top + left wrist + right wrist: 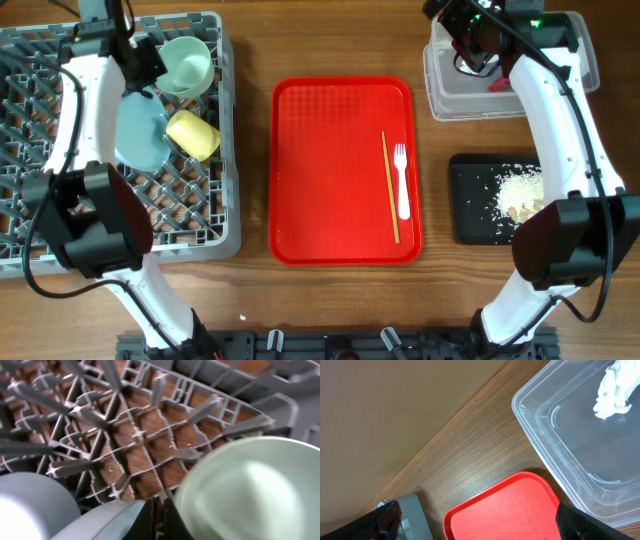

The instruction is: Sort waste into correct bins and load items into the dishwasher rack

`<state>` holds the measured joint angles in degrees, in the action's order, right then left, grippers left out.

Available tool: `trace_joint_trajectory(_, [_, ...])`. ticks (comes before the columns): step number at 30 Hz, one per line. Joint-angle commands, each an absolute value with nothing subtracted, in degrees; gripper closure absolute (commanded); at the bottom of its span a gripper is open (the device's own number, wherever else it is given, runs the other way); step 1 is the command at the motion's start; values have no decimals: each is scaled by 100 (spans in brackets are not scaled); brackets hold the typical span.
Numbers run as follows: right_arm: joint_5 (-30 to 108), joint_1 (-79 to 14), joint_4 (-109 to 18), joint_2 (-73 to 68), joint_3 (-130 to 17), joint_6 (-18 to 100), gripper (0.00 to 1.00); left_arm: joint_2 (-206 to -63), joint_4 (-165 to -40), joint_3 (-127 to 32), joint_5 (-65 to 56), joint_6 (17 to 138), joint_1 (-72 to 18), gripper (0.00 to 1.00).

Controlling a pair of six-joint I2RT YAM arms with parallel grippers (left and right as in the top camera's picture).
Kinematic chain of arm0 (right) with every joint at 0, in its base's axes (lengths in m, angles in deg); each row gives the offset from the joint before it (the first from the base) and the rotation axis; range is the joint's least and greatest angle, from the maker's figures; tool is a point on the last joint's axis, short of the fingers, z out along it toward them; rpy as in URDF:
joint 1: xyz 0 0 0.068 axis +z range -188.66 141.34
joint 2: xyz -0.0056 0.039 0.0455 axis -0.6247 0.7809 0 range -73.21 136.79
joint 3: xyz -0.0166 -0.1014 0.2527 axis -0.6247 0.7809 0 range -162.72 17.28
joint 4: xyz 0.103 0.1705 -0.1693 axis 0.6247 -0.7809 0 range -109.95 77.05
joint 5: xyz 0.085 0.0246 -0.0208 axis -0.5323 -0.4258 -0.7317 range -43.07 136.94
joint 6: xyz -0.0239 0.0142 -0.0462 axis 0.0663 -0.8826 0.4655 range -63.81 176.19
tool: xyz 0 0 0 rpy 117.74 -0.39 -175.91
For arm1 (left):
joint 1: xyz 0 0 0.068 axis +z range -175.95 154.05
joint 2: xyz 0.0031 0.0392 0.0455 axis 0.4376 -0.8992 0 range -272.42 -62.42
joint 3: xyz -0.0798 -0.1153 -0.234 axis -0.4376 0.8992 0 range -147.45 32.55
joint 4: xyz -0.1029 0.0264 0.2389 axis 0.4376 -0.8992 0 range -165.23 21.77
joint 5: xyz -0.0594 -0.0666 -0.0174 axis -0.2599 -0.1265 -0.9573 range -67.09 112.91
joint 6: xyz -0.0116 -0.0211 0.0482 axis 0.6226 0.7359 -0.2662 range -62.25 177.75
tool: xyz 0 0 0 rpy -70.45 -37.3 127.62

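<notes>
The grey dishwasher rack (200, 215) at the left holds a pale green bowl (186, 64), a pale-blue plate (140, 135) and a yellow cup (192, 134). My left gripper (140, 68) is at the tops of the dishes in the rack. In its wrist view the fingers (159, 521) are shut and empty between the plate's rim (107, 519) and the bowl (250, 495). My right gripper (470, 40) is open and empty above the clear tub (450, 95). A white tissue (612, 387) lies in the tub (555, 445). Rice scraps (520, 192) lie in the black tray (470, 215). A chopstick (390, 185) and a white fork (402, 185) lie on the red tray (330, 170).
The red tray (505, 510) lies between the rack and the two bins. Upright grey pegs (115, 425) crowd round the left gripper. Bare wooden table (470, 445) shows between tub and tray. A small red bit (497, 86) shows in the tub beside my right arm.
</notes>
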<state>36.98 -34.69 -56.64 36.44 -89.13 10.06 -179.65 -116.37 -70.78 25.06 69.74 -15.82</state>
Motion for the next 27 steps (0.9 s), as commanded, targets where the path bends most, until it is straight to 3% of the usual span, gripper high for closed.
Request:
trace_joint_trajectory(1, [3842, -3450, -5655, 3705, -8898, 1103, 0, -18271, -11733, -7052, 2340, 7535, -1335, 96])
trace_joint_trajectory(7, [3842, -3450, -5655, 3705, -8898, 1105, 0, -18267, -11748, -7065, 2139, 7474, -1368, 96])
trace_joint_trajectory(18, [3842, -3450, -5655, 3705, -8898, 1105, 0, -16833, -11335, -7065, 1840, 7511, -1368, 96])
trace_joint_trajectory(24, [3842, -3450, -5655, 3705, -8898, 1107, 0, -16385, -11329, -7065, 1488, 8224, -1283, 96])
trace_joint_trajectory(26, [3842, -3450, -5655, 3705, -8898, 1105, 0, -16335, -11226, -7065, 836, 7994, -1328, 84])
trace_joint_trajectory(27, [3842, -3450, -5655, 3705, -8898, 1103, 0, -16356, -11241, -7063, 635, 7760, -1381, 72])
